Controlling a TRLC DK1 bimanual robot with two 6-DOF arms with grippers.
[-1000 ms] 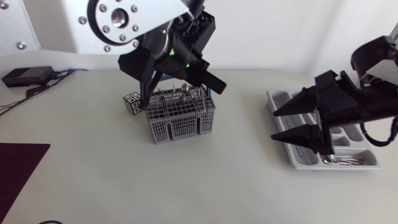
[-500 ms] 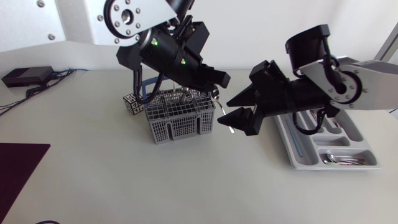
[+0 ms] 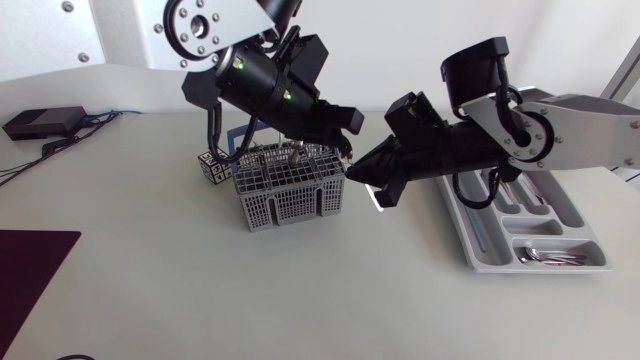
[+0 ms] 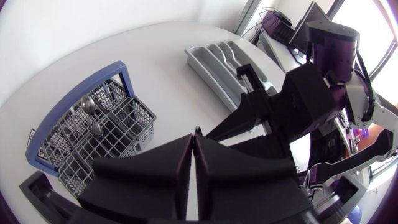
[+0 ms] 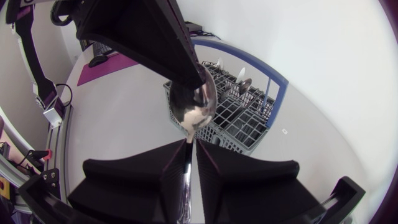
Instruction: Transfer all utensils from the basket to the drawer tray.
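Head view: my left arm (image 3: 262,85) comes in from the upper left. Its jaws hang over the right-hand rim of the basket (image 3: 285,205), which stands left of centre on the tabletop (image 3: 200,300). My right arm (image 3: 565,125) comes in from the right edge and reaches past the drawer tray (image 3: 478,250) toward the centre. Its jaws sit just beside the basket's right wall, with their tips close under the left jaws.

Right wrist view: a spoon (image 5: 194,106) lies in line with my right jaws. Its handle runs down the narrow slot between the two fingers, which press on it from both sides. The bowl stands clear ahead of the tips. Right jaws: almost closed, gripping the spoon handle. The left jaws meet the far end of the bowl from the other side.

Left wrist view: left jaws drawn together to a thin slit, and the spoon is hidden behind the fingers. Going by the right wrist view, I log them as pinched on the bowl end. The spoon is held at both ends, in the air, beside the basket's right edge and apart from the tray.

Basket: more utensils (image 4: 92,107) stand upright in its compartments. Tray: right of frame, with some cutlery (image 3: 552,258) in the compartment at its lower right end. A small patterned cube (image 3: 212,165) sits just beside the basket's left side. A dark red mat (image 3: 30,265) lies at the lower left edge.
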